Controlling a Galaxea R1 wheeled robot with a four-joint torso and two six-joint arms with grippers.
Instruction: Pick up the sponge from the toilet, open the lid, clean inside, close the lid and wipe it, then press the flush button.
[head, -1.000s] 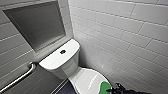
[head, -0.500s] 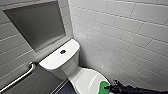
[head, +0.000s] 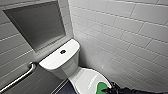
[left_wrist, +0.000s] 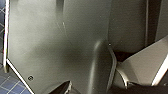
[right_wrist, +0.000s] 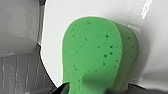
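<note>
Barely visible right claw (head: 108, 89) | grips sponge (right_wrist: 97, 55) | on lid (head: 86, 77), edge-cropped

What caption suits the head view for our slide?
Right gripper at the green sponge on the closed toilet lid; flush button on the tank behind.

sponge (right_wrist: 95, 55): soft foam, bright green, matt; face was open-pored, with small dark pits.
lid (head: 84, 75): white plastic, smooth and glossy, carried light reflections.
tank top (head: 53, 61): white, smooth, glossy; looked ceramic.
flush button (head: 63, 51): dark; finish could not be determined.
wall tiles (head: 120, 30): white glazed brick tile, slight sheen, grey grout lines.
grab rail (head: 18, 78): metal, polished, reflective.
floor tiles (left_wrist: 11, 86): dark blue tile, paler grout lines.
</note>
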